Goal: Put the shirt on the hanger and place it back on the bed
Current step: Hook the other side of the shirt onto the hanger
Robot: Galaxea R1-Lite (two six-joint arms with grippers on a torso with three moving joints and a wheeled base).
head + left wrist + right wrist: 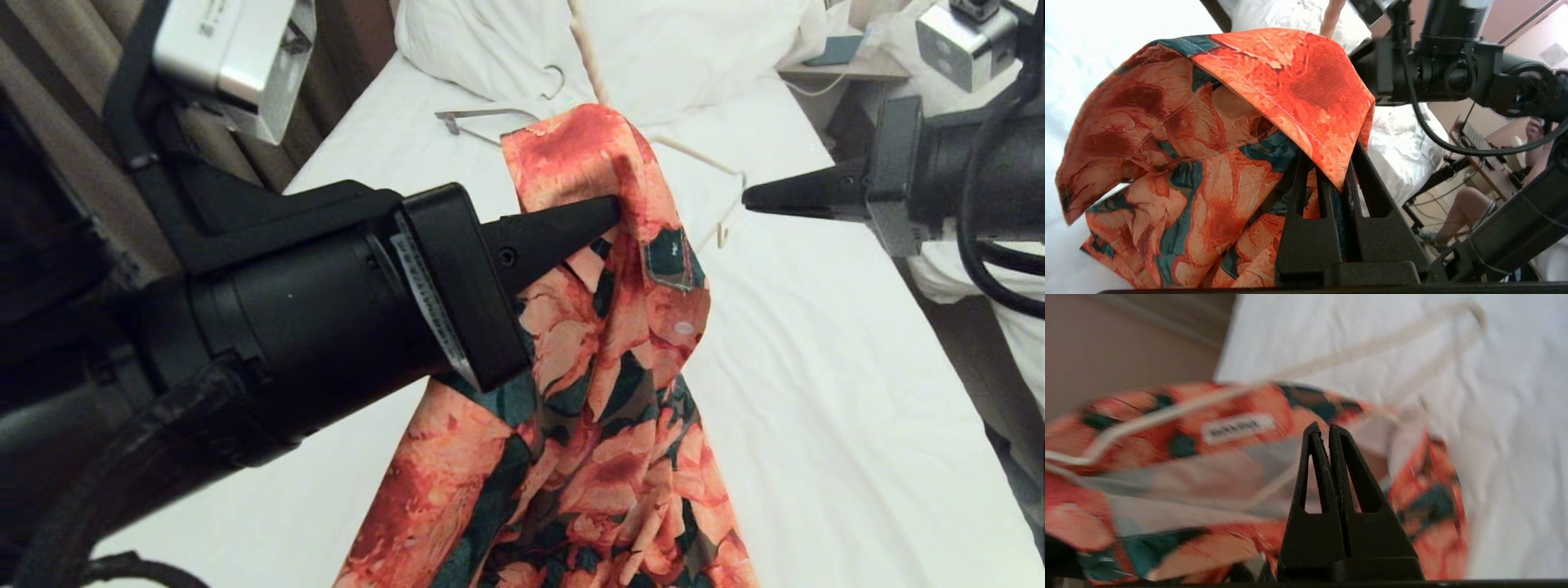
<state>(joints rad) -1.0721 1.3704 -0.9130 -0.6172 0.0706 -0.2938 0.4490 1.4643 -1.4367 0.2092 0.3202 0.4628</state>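
Two grippers: left gripper (608, 214) fingers clamped on limp, slippery orange-floral shirt (604, 392); right gripper (749, 198) fingers together, near thin cream wire hanger (718, 167). Best regrasped by collar.

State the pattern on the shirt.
Large orange-pink flowers on dark green across the shirt; the head view shows it best.

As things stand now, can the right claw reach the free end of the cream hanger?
Probably yes. The right claw, shut and empty, points at the hanger end sticking out of the shirt, with nothing between. It must open first.
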